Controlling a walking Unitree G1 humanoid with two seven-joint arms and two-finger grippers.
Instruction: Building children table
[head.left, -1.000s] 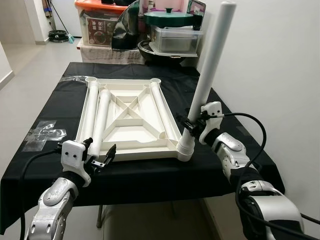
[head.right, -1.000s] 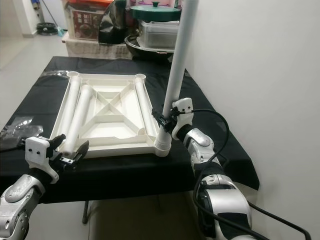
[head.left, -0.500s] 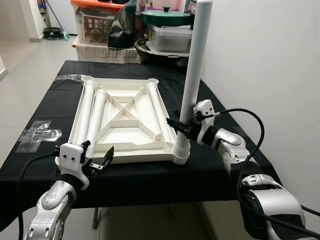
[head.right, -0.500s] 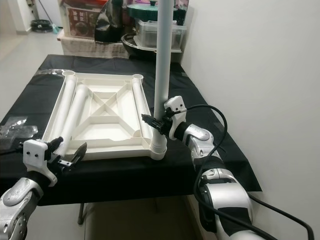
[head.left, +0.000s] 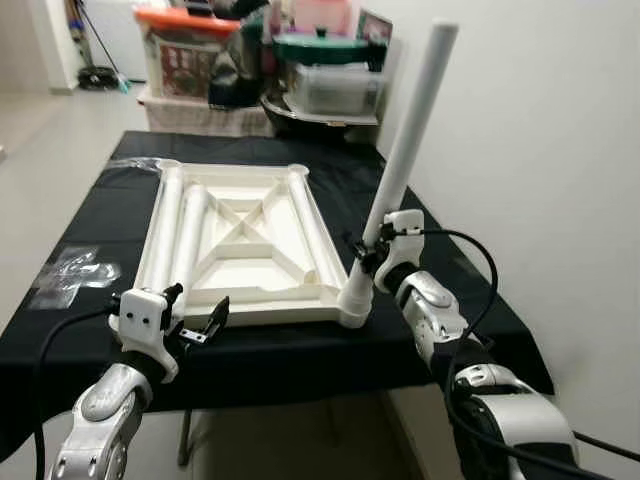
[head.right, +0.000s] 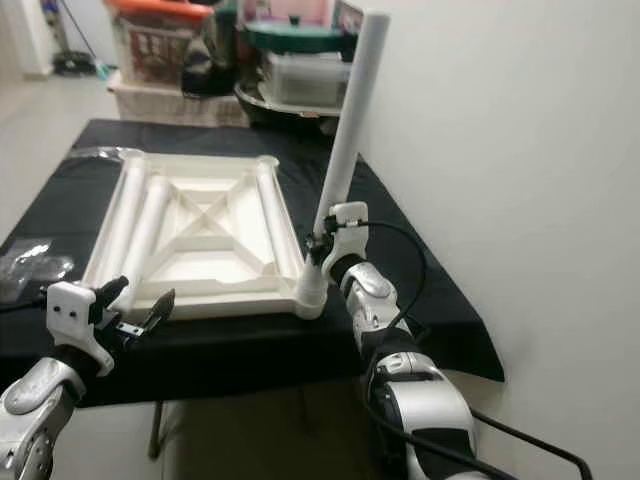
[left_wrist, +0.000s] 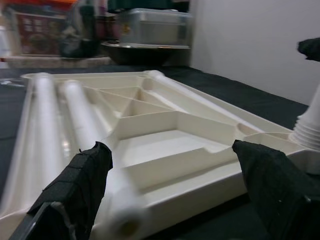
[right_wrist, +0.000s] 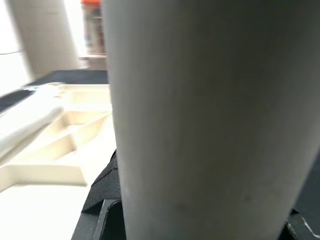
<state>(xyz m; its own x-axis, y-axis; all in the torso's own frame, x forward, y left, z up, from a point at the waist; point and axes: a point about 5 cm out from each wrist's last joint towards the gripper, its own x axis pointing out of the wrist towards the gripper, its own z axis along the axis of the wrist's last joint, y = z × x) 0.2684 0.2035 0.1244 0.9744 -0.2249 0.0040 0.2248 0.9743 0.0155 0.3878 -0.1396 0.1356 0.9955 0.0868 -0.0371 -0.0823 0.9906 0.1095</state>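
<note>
Change: the leg (head.left: 402, 172), seen nearly upright half a second ago, is now leaned with its top toward the upper right of the left eye view, much as it was a second ago; a rocking of the leg in its corner is suggested. The whole picture has also shifted a little, so the camera has been moved too.
Leg: its ribbed foot is set in the near right corner socket of the top (head.left: 243, 243), lower centre of the frame; it is probably being worked down until seated.
Right gripper (head.left: 367, 250): clamped on the leg low down, just above the foot, where a tilt can be steered with little effort; in the right wrist view the leg (right_wrist: 200, 115) is seen pressed between the black fingers (right_wrist: 102, 200).
Top: laid upside down on the black cloth (head.left: 95, 215), ribs up, so the sockets are open for the legs.
Spare legs: two lie along the left side of the top (head.left: 178, 235), a third along its right rail.
Left gripper (head.left: 195, 315): held at the near left edge of the top, jaws apart, nothing between them; the fingers (left_wrist: 75, 180) are spread before the top's rim, likely kept ready to steady it.
Clutter: bins and a pot (head.left: 325, 48) are stacked beyond the table, upper centre.
</note>
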